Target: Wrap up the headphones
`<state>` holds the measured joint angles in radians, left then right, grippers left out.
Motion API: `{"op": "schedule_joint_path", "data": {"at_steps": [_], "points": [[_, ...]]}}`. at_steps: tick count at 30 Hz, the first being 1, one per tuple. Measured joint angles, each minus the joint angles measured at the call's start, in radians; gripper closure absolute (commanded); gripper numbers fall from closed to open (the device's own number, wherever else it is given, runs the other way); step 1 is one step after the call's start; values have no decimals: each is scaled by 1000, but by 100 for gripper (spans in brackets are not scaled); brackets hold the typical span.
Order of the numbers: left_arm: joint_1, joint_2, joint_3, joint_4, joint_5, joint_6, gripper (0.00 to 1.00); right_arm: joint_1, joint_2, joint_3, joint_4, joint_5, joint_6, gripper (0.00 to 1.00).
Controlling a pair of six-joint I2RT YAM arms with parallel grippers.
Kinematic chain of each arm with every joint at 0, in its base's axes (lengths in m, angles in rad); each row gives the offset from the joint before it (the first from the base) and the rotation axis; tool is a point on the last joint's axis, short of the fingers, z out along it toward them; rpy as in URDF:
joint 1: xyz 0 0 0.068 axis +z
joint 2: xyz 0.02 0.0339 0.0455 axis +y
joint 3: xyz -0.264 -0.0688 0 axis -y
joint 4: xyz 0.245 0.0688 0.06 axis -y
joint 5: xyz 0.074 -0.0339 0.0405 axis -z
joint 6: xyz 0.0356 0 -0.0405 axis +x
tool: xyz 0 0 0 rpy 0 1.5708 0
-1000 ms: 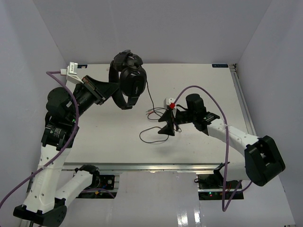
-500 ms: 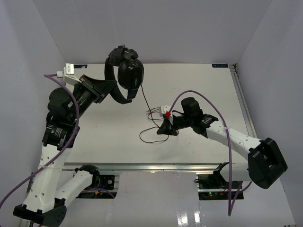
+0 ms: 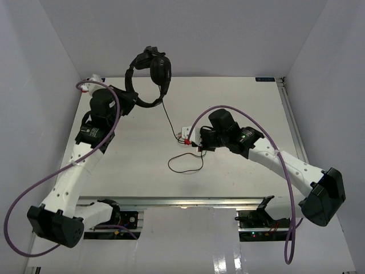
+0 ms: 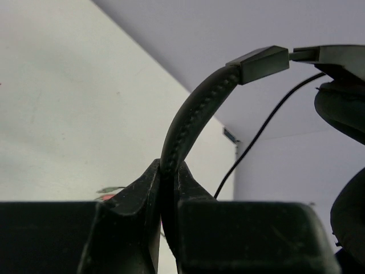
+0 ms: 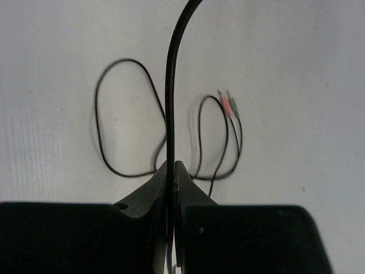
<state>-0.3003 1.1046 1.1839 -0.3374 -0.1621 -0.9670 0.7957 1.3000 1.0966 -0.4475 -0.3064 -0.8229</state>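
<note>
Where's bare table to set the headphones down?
Far-right table, between the right arm and the back edge, is bare. So is the near-left strip between the left arm and the cord loop. Crowded mid-table: right tool, loops, plugs.

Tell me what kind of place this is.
Probably a robotics lab test cell: plain white walls box in a white table, two robot arms are mounted at its near edge, and purple cables trail from them.
</note>
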Motion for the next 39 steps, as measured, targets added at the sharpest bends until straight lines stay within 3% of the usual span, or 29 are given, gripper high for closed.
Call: {"op": "schedule_joint_path", "data": {"at_steps": [6,15,31,39], "points": [[-96,196,-12,6,-199,96,100,7,-27,28,-43,202,-110,92],[-264,412,-21,75,-361,265,100,25,-97,69,-74,330,-182,92],[-324,426,-221,220,-314,390,100,-56,-146,100,-63,372,-181,92],[-362,365,-311,268,-221,492,100,-97,-146,113,-62,291,-155,92]]}}
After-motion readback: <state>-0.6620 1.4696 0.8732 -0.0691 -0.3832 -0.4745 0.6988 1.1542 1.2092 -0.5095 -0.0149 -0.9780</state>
